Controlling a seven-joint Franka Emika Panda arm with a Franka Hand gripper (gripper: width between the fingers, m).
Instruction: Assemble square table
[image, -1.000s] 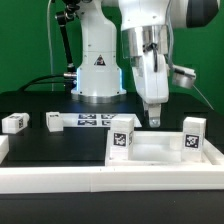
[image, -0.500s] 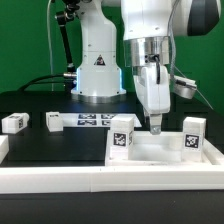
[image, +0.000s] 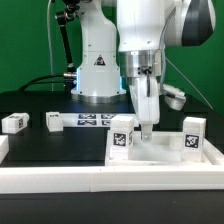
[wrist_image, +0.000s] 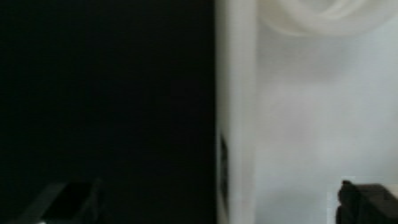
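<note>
Slab lies flat on bench. Looks like stiff, light plastic, probably slick, so pinch the raised rim, not the face. Two loose legs sit well apart from slab, toward exterior view's left; small, rigid, easy to pinch across. Claw is spread wide and empty, over slab's edge.

In the wrist view the slab is rendered as a blurred white surface, and the gripper's fingers are cut off by the edge. In the exterior view the arm is cropped above, and the tag on one leg cannot be read.
</note>
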